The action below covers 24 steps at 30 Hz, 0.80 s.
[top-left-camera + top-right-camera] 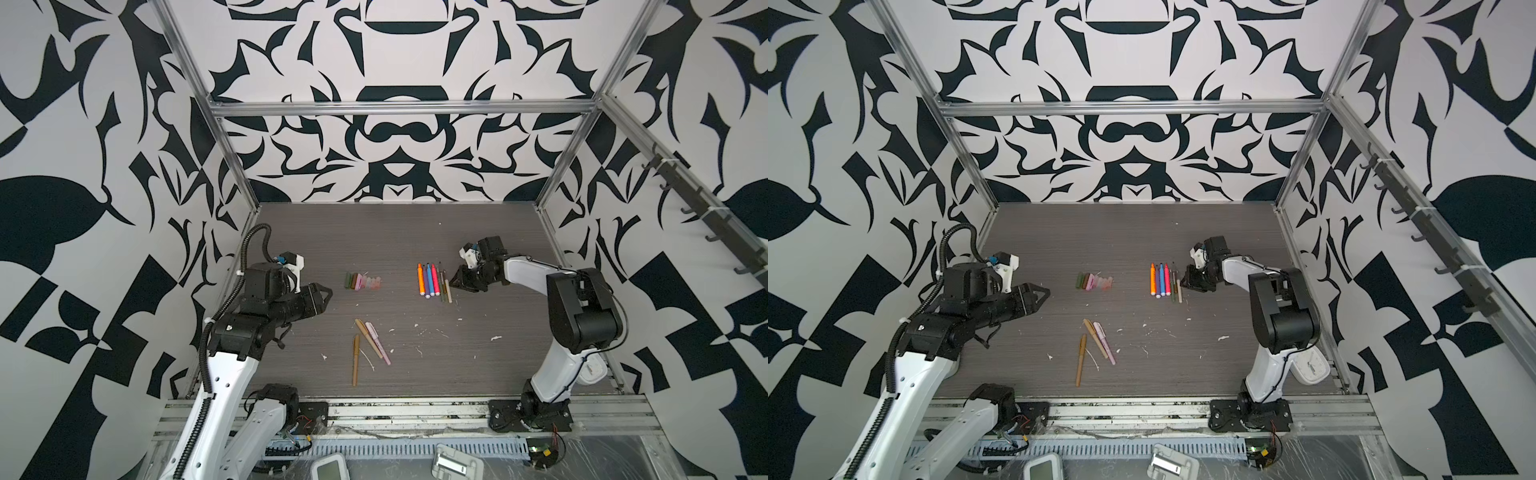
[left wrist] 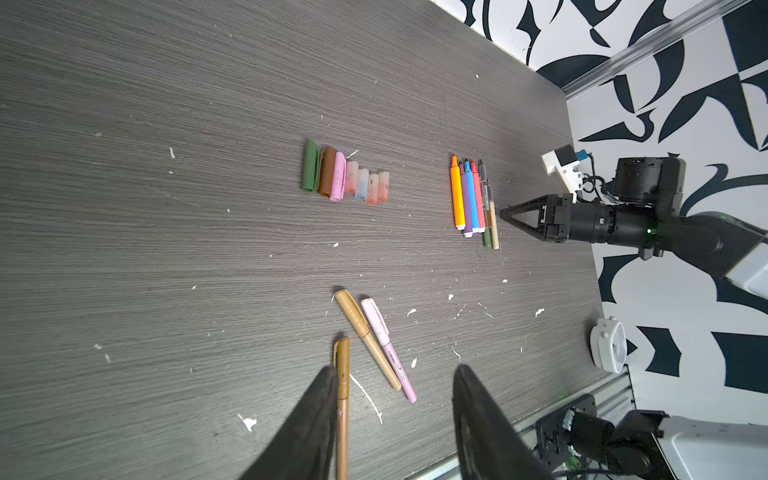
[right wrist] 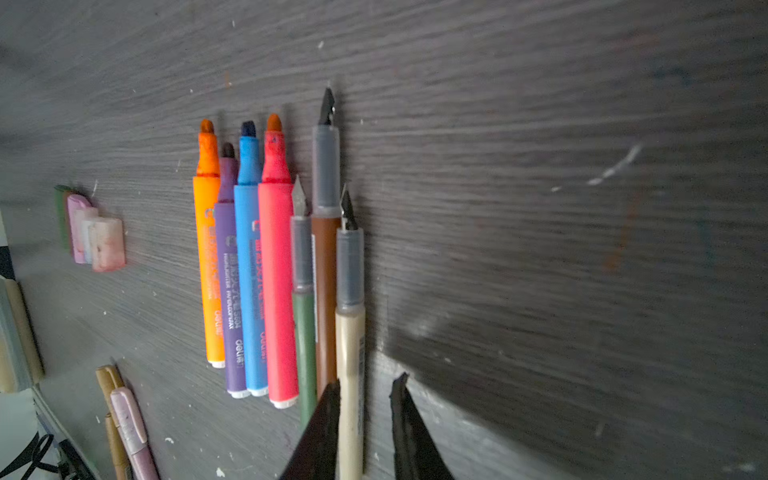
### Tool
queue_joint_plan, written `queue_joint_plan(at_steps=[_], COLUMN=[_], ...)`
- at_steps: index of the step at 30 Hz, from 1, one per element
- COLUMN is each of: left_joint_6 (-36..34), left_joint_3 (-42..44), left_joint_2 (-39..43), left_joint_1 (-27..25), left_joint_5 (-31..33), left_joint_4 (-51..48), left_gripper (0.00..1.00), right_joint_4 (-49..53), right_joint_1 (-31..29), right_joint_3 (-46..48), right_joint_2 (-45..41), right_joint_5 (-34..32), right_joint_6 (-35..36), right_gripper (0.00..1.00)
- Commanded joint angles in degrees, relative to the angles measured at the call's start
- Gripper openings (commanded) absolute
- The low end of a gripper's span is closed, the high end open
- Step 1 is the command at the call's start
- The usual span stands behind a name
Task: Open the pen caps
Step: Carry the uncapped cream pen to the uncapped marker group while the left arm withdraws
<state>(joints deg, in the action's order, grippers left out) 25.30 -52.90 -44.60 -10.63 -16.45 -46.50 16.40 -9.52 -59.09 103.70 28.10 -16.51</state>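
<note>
Several removed pen caps (image 1: 363, 282) (image 1: 1094, 282) (image 2: 345, 176) lie in a row mid-table: olive, brown, pink, then translucent ones. To their right several uncapped pens (image 1: 434, 282) (image 1: 1165, 282) (image 3: 249, 270) lie side by side, tips pointing away. Three capped pens (image 1: 370, 345) (image 2: 370, 340), two tan and one pale pink, lie nearer the front. My right gripper (image 1: 453, 282) (image 3: 368, 380) is low at the row's right end, its jaws apart astride the cream pen (image 3: 350, 353), with a gap on one side. My left gripper (image 1: 328, 295) (image 2: 395, 370) hovers open and empty left of the caps.
White scraps speckle the grey table (image 1: 478, 232). A white clock-like device (image 1: 592, 370) (image 2: 609, 345) sits by the right arm's base. Patterned walls on aluminium posts close in three sides. Two small white devices (image 1: 328, 467) lie beyond the front rail.
</note>
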Motion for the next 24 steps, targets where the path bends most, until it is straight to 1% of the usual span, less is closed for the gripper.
queue_joint_plan(at_steps=[1, 7, 17, 24], left_joint_6=[0.1, 0.1, 0.1, 0.2], left_joint_3=[0.7, 0.7, 0.7, 0.8], left_joint_2=[-0.1, -0.4, -0.7, -0.7], left_joint_1=[0.1, 0.1, 0.1, 0.1], left_joint_5=[0.3, 0.4, 0.5, 0.6], left_joint_4=[-0.4, -0.4, -0.4, -0.4], left_gripper=[0.48, 0.48, 0.48, 0.48], right_joint_4=[0.0, -0.1, 0.9, 2.0], right_joint_1=[-0.1, -0.2, -0.1, -0.2], right_joint_3=[-1.5, -1.8, -3.6, -6.4], right_joint_2=[0.7, 2.3, 4.4, 5.7], right_joint_5=[2.2, 2.8, 0.5, -0.7], right_joint_6=[-0.1, 0.0, -1.2, -1.2], right_gripper=[0.27, 0.28, 0.18, 0.17])
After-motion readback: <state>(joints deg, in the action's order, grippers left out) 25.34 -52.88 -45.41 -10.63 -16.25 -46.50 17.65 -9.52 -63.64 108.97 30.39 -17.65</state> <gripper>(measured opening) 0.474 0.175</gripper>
